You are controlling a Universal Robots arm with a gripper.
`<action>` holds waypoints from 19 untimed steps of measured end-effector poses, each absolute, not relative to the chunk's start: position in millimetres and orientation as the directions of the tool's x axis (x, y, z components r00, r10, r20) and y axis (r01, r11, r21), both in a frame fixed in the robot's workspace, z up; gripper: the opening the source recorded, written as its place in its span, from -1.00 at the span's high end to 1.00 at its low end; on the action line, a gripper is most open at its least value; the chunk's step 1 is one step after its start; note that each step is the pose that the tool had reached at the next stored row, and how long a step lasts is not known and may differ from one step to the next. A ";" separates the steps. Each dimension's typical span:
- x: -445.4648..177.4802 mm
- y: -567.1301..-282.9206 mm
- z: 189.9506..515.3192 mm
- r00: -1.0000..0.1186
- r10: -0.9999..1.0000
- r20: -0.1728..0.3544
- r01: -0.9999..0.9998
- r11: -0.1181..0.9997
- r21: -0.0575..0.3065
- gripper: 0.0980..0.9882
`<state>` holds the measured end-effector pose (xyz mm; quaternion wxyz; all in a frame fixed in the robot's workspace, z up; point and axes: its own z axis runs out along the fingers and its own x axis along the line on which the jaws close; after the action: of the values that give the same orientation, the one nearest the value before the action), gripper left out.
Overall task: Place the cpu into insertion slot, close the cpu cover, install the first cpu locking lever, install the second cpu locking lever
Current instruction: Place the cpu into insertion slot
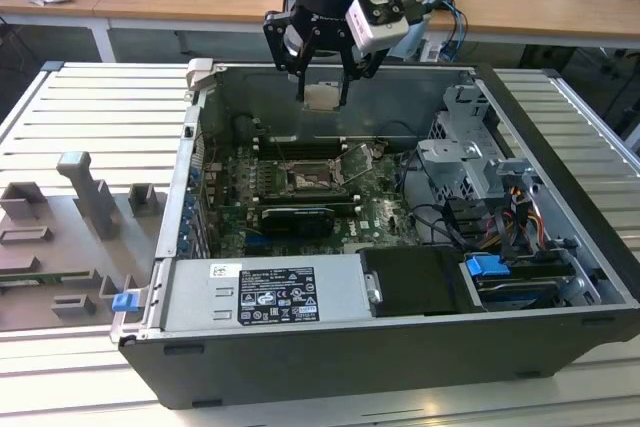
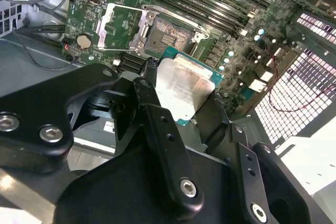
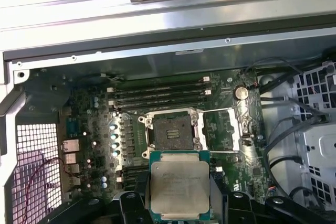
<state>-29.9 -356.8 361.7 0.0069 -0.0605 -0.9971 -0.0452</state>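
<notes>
Over the case, the tool clasps the cpu, apart from the insertion slot.

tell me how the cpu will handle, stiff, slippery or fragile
Likely stiff: the cpu is a flat plate with a metal top and shows no bend in the gripper. Probably slippery, since that top looks smooth. Possibly fragile along its thin green edge.

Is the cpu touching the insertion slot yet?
Apart. The exterior view shows the cpu held in the gripper, high up, with a clear gap down to the insertion slot.
</notes>
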 end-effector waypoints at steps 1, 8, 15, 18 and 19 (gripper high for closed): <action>-29.9 -356.8 361.7 -0.992 0.122 0.019 0.123 0.988 0.089 0.00; -29.9 -356.8 361.7 -0.990 0.140 0.019 0.141 0.986 0.089 0.00; -29.9 -356.8 361.7 -0.988 0.154 0.019 0.155 0.984 0.089 0.00; -29.9 -356.8 361.7 -0.987 0.160 0.019 0.161 0.983 0.089 0.00; -29.9 -356.8 361.7 -0.987 0.161 0.019 0.162 0.983 0.089 0.00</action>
<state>-29.9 -356.8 361.7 0.0060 -0.0813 -0.9956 -0.0453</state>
